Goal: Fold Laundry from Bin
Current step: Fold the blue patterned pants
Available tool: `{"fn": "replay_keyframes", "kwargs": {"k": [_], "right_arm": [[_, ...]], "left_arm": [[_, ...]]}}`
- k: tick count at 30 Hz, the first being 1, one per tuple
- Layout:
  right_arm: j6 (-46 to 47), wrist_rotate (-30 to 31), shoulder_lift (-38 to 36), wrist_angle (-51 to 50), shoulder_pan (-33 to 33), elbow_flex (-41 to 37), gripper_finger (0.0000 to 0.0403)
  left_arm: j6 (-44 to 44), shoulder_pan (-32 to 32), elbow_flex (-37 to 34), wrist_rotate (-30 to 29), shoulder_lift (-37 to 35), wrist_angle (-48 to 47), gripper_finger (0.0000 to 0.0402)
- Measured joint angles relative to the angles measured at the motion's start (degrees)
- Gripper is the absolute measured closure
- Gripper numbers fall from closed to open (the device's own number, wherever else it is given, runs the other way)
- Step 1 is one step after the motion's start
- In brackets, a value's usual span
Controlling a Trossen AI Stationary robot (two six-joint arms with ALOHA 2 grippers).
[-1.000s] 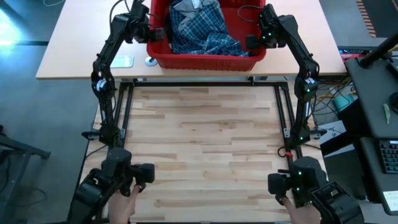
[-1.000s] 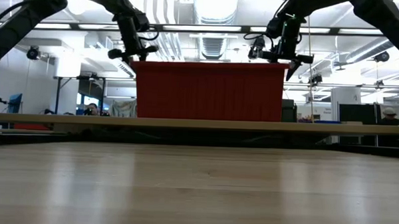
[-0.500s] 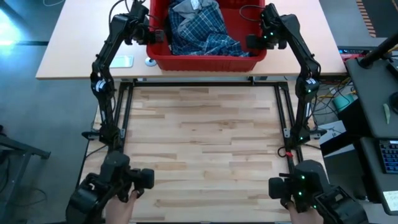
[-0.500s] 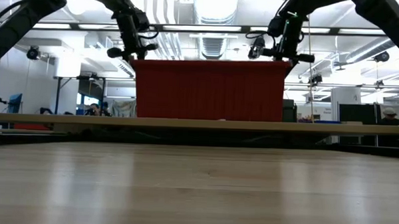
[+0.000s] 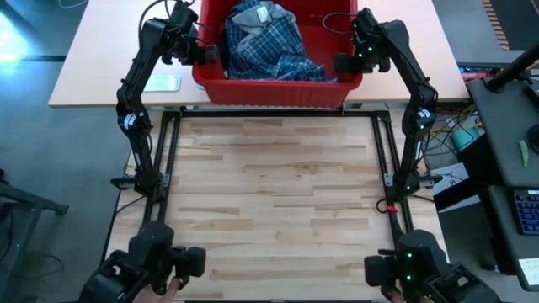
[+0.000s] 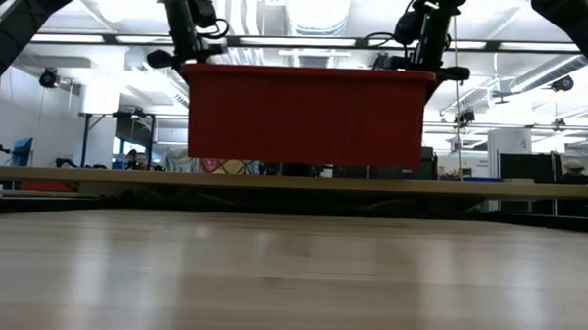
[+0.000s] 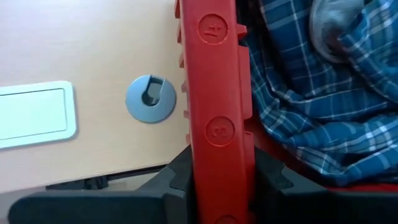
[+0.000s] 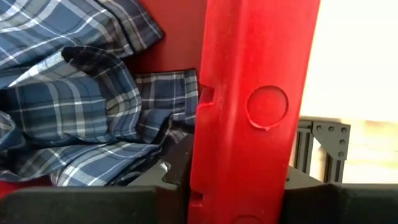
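The red bin (image 5: pixel 278 87) hangs above the far tan table (image 5: pixel 93 76), its base clear of the tabletop in the low view, red bin (image 6: pixel 305 116). Inside lies the laundry: a blue-and-white plaid shirt (image 5: pixel 269 42) with a bit of grey cloth (image 5: pixel 268 12) on top. My left gripper (image 5: pixel 205 55) is shut on the bin's left rim. My right gripper (image 5: pixel 344 61) is shut on the bin's right rim. My left gripper pinches the rim of the bin's left wall (image 7: pixel 214 124), one finger (image 7: pixel 177 180) outside and the other finger (image 7: pixel 264 177) inside. It comes slanting down from the left, across the rim. The bin hangs level, clear of the table. My right gripper pinches the rim of the bin's right wall (image 8: pixel 249 124), one finger (image 8: pixel 177 165) inside by the shirt and the other on the outer side. It comes slanting down from the right, across the rim. The bin hangs level.
On the tan table under the bin's left side are a white plate (image 5: pixel 166 82) and a grey round grommet (image 7: pixel 150 98). The wooden worktable (image 5: pixel 278 194) lies nearer, framed by black rails. Two hand-held control arms (image 5: pixel 152 265) show at the near edge.
Both grippers have gone up with the rim. The bin, which stood on the far tan table, now hangs level and clear of it, with the laundry still inside.
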Motion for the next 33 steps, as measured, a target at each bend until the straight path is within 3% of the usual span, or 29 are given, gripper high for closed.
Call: {"fn": "replay_keyframes", "kwargs": {"k": [6,11,20,28,33], "right_arm": [[-4.4,1.3,0.0,2.0,0.1,0.0,0.0276],[-4.5,1.1,0.0,1.8,0.2,-0.3,0.0222],[-6.0,5.1,-0.4,3.9,0.3,0.3,0.0153],[-6.7,5.3,-3.7,7.3,0.2,0.3,0.0129],[-7.3,11.5,-7.5,9.0,0.5,0.3,0.0131]], "left_arm": [[2.2,-0.2,-0.1,-1.8,2.1,-2.1,0.0306],[3.1,-0.5,-0.1,-4.7,2.7,-2.6,0.0245],[4.4,-0.4,0.2,-4.4,1.0,-1.1,0.0147],[5.9,-0.3,0.2,-4.5,-4.1,0.5,0.0123],[6.2,-0.3,0.2,-4.9,-8.5,4.5,0.0123]]}}
